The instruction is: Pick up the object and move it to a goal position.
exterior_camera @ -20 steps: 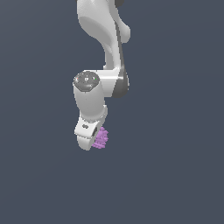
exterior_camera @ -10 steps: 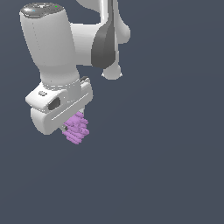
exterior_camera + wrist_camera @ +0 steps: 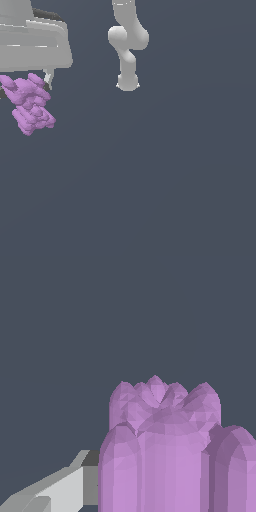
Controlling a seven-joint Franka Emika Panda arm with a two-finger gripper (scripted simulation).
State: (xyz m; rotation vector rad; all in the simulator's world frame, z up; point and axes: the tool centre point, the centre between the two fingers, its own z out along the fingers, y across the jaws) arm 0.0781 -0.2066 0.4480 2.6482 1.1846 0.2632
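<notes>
White robot gripper (image 3: 35, 87), upper left of the exterior view, large and cut off by the frame edge. Its jaws are closed on the small light-purple knobbly block of stacked ridged lumps (image 3: 31, 103), which hangs just below the gripper body, tilted, against plain dark grey-blue background. One pale finger (image 3: 48, 77) shows beside the block. Wrist view: the block (image 3: 165, 451) fills the lower centre, a grey-white finger (image 3: 60, 491) touching its side. White jointed arm (image 3: 127, 42) stands upper centre in the exterior view.
</notes>
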